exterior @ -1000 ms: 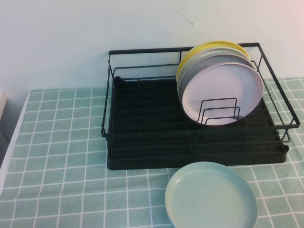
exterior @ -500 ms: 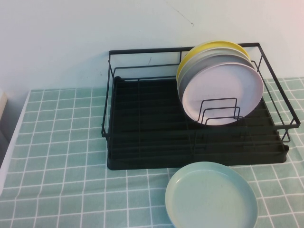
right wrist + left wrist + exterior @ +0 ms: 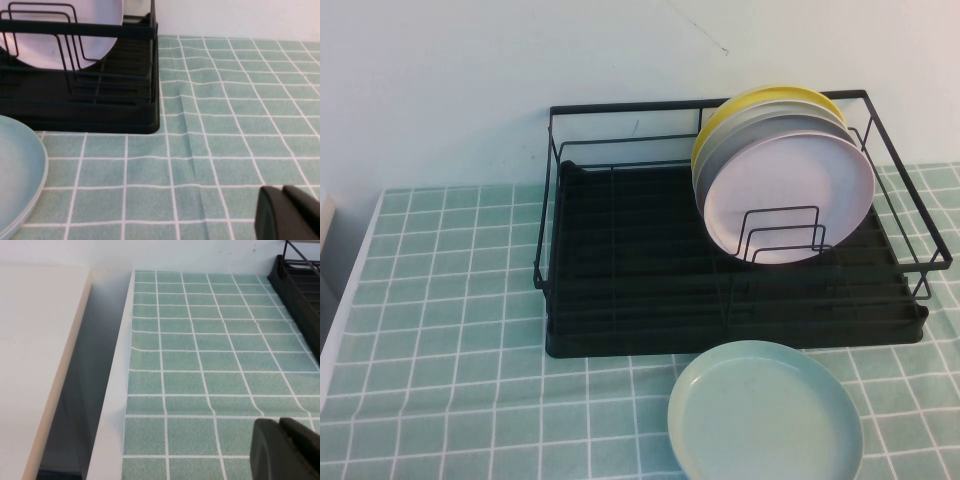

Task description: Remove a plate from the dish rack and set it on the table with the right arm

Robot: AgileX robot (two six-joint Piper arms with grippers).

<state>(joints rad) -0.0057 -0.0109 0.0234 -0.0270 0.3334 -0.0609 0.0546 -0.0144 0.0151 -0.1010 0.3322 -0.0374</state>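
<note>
Neither gripper shows from above: the mint-green plate [image 3: 765,413] lies flat on the tabletop [image 3: 450,330], just before the dish rack [image 3: 720,250]. My left gripper [image 3: 285,449] and right gripper [image 3: 287,212] hover over cloth, fingers together.

Kitchen-like tabletop, dish rack [image 3: 720,260] (plates [image 3: 790,185] inside)

Left hand [image 3: 286,450]: matte black, rounded fingertips (apparently plastic); right hand [image 3: 289,214] looks the same.
</note>
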